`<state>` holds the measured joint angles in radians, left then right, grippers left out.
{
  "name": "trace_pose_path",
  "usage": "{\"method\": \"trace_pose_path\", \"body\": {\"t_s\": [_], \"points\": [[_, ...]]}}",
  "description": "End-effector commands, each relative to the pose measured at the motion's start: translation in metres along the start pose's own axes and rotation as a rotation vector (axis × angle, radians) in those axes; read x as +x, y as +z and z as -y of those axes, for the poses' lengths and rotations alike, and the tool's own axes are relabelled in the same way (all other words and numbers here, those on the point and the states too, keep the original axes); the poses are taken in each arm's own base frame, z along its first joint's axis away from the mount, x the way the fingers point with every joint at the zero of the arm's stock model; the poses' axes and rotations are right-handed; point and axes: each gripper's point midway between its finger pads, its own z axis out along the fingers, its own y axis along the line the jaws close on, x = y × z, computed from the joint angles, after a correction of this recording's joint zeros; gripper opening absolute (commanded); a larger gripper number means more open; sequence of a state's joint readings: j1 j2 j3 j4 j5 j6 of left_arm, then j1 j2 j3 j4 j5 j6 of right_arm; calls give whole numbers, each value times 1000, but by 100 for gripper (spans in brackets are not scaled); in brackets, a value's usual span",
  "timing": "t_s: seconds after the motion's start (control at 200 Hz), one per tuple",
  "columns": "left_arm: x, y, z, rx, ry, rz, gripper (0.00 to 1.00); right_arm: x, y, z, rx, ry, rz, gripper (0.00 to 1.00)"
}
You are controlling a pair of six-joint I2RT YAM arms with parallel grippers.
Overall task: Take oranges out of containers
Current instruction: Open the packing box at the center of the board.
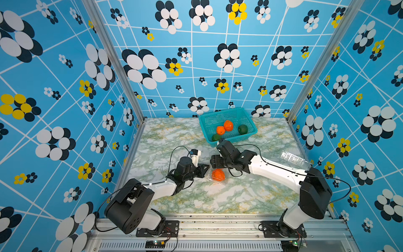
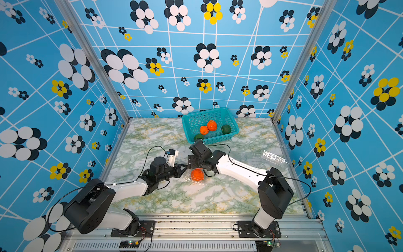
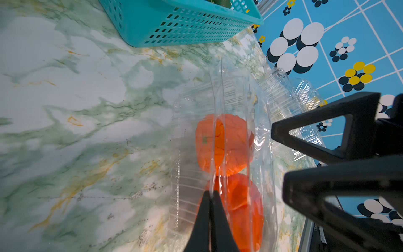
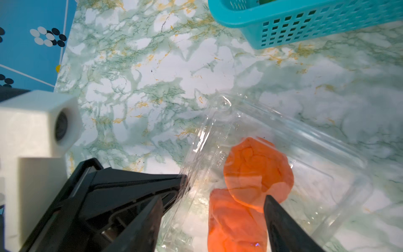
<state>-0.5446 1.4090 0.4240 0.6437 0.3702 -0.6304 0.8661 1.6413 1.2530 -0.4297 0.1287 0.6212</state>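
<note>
On the marbled green-and-white table point(image 1: 174, 139), the left gripper point(image 1: 205, 169) reaches in from the left side, its jaws pinched tight on a thin edge of a clear clamshell container point(image 1: 209, 178) lying near the middle of the surface. The left wrist view shows the black tips meeting on that plastic rim. Inside the container, side by side and touching, lie one orange point(image 3: 226, 141) and a second orange point(image 3: 242, 209), both blurred by the glossy plastic around them. Just to the right, the right gripper point(image 3: 279, 159) hangs over the same container with its jaws spread wide and nothing between them; whether a finger touches the plastic cannot be told. Behind the two grippers, toward the back wall, stands a teal mesh basket point(image 1: 229, 111) holding a pair of loose oranges point(image 1: 221, 130) close together and two dark green fruits point(image 1: 242, 129), one of them at the basket's front edge. Farther right, near the right wall and well apart from the grippers, empty containers point(image 1: 293, 158) of the same clear plastic lie on the table.
</note>
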Motion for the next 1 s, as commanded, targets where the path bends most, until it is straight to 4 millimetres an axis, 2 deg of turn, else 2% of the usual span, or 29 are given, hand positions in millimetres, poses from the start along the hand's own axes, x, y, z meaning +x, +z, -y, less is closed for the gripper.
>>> {"method": "trace_pose_path", "body": {"t_s": [0.0, 0.17, 0.4, 0.59, 0.785, 0.93, 0.994], "points": [[-17, -10, 15, 48, 29, 90, 0, 2, -2, 9, 104, -69, -2, 74], [-18, -13, 18, 40, 48, 100, 0, 4, 1, 10, 155, -100, -18, 69], [-17, -12, 27, 61, 74, 105, 0, 4, 6, -3, 137, -103, -14, 69], [-16, -12, 33, 77, 86, 102, 0, 7, 13, -4, 151, -86, -14, 68], [-16, -13, 40, 89, 122, 111, 0, 8, 12, -5, 227, -140, -8, 65], [-15, -13, 42, 94, 129, 111, 0, 10, 17, -10, 219, -139, -17, 63], [-15, -13, 42, 94, 134, 110, 0, 11, 19, -11, 216, -133, -16, 60]]}}
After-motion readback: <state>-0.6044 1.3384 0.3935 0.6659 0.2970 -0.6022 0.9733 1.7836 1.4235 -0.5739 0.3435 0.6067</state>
